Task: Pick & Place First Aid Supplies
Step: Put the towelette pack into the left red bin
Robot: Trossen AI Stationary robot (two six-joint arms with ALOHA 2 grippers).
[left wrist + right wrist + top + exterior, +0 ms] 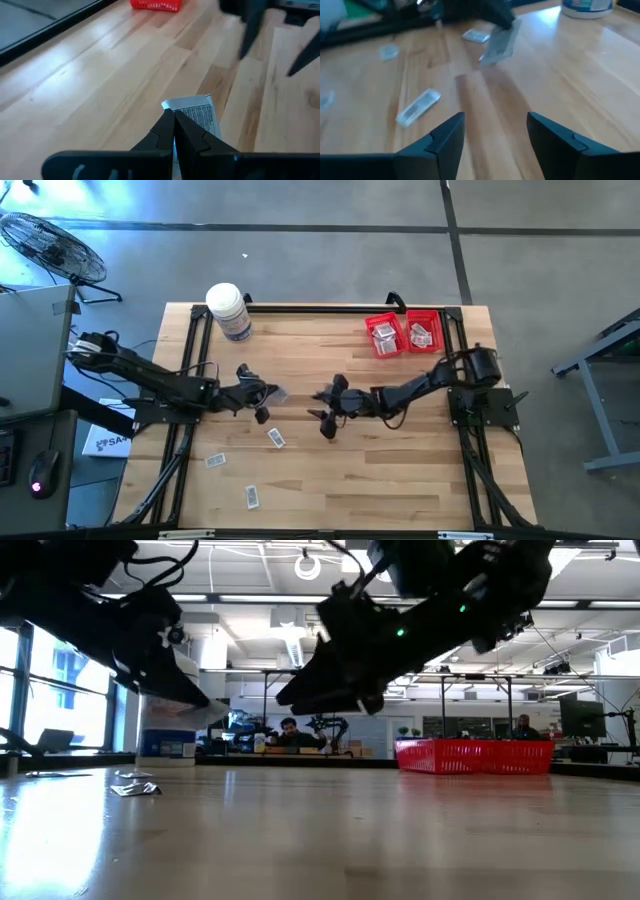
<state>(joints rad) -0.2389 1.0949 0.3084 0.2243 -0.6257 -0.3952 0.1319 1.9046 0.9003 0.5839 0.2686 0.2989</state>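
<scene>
Left gripper (174, 125) clenched on packet (199, 117), mid-table, lifted clear. Right gripper (495, 135) half open, at three o'clock of it. Red baskets (404, 334) at one o'clock.

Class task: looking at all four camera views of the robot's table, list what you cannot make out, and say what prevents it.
- Print on the held packet: left wrist view, the shut left gripper covers part, the text is too small.
- Contents of the red baskets: low view, their mesh walls hide them.
- Loose packets on the table: high view, too small to read.
- White bottle: right wrist view, cut off by the edge.
</scene>
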